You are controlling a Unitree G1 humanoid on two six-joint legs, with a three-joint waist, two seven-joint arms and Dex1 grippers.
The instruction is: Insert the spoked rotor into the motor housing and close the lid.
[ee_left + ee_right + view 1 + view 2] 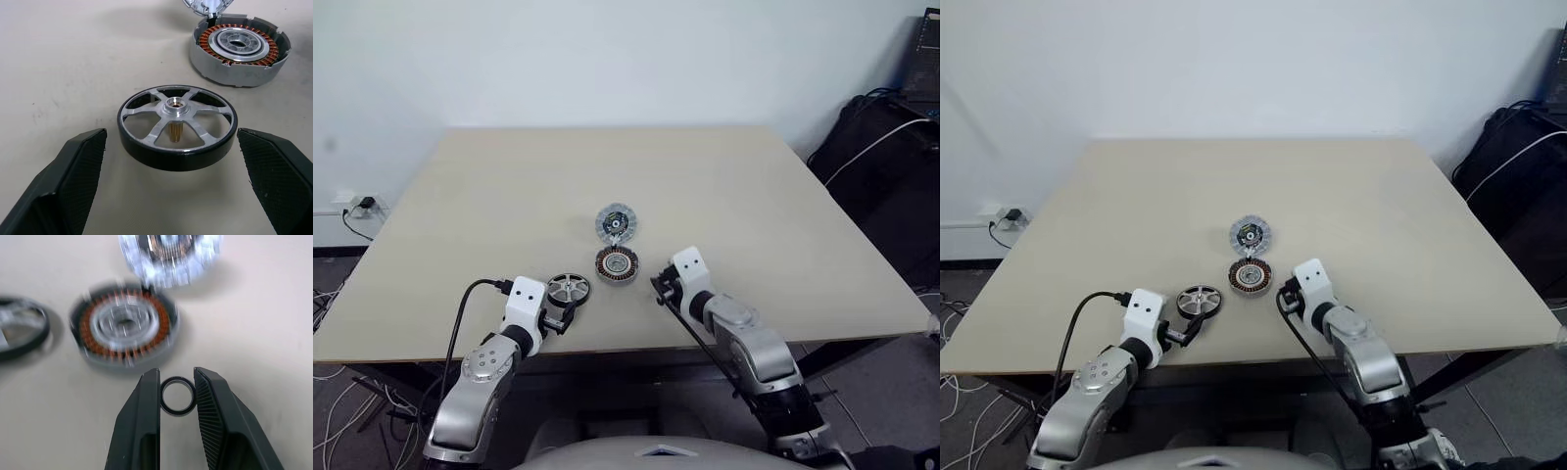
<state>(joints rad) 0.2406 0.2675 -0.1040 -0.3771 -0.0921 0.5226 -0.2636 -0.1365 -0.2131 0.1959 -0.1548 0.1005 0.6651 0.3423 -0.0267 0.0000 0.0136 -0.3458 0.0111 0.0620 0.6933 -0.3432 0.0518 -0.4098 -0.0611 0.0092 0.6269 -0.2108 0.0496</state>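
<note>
the left tool (171, 161) stands wide open, the spoked rotor (177, 126), silver with a dark rim, lying between its fingers on the matte beige worktop (509, 196). right of it sits the copper-wound motor housing (617, 263), its hinged lid (616, 223) beyond. the right tool (177, 394) pinches a small dark ring (177, 396).

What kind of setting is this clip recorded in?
Probably an office or lab test room: a bare beige table against a plain white wall, a wall socket with trailing cables, and dark bags beside it.
</note>
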